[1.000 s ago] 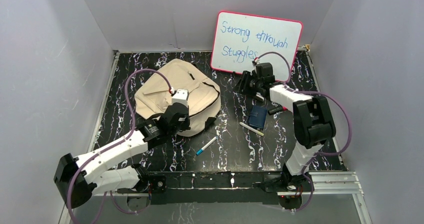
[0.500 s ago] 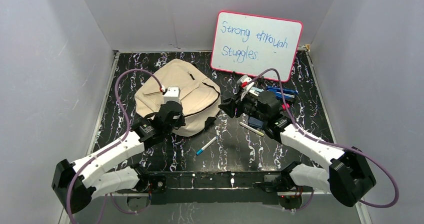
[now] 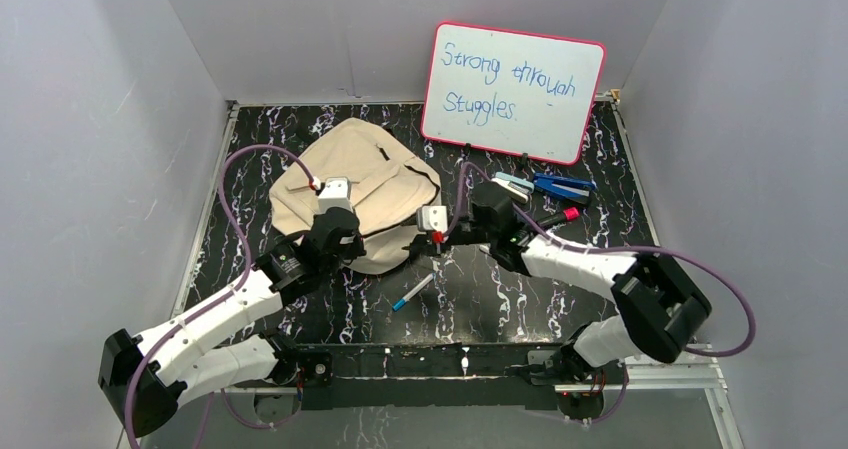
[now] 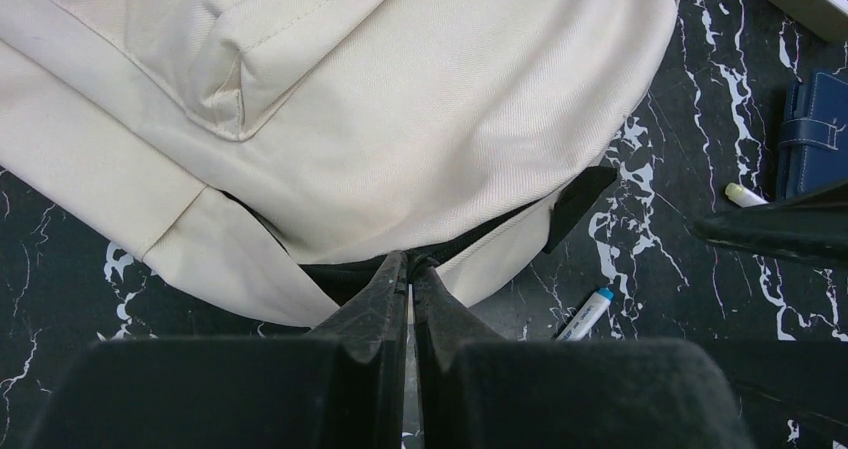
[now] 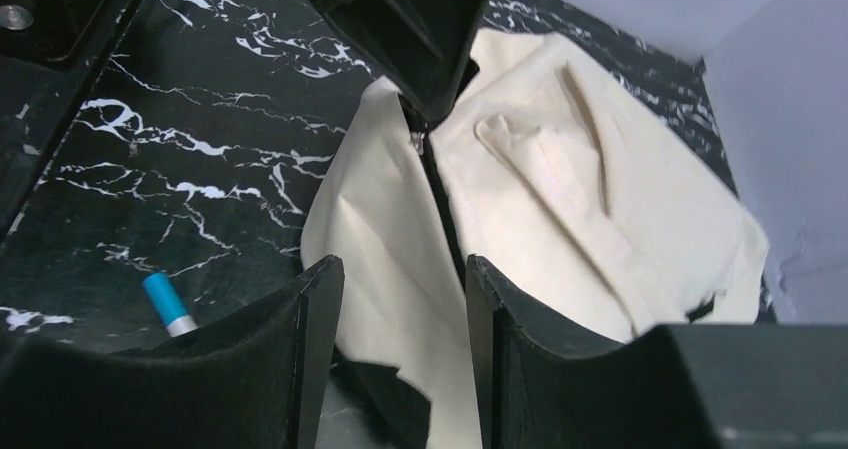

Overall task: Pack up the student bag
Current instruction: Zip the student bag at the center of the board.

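The bag (image 3: 372,159) lies flat left of centre on the surface (image 3: 480,304). The left hand (image 4: 408,269) is pinched shut on its near edge at the dark zip line, and the right hand (image 5: 400,274) hovers just beside, fingers spread wide, holding nothing. To open it cleanly, the left should anchor the cloth while the right closes squarely on the pull and draws along the seam, not upward. The whiteboard (image 3: 515,89) reads "Strong through Stuggles" in blue; no brand is visible on the bag.
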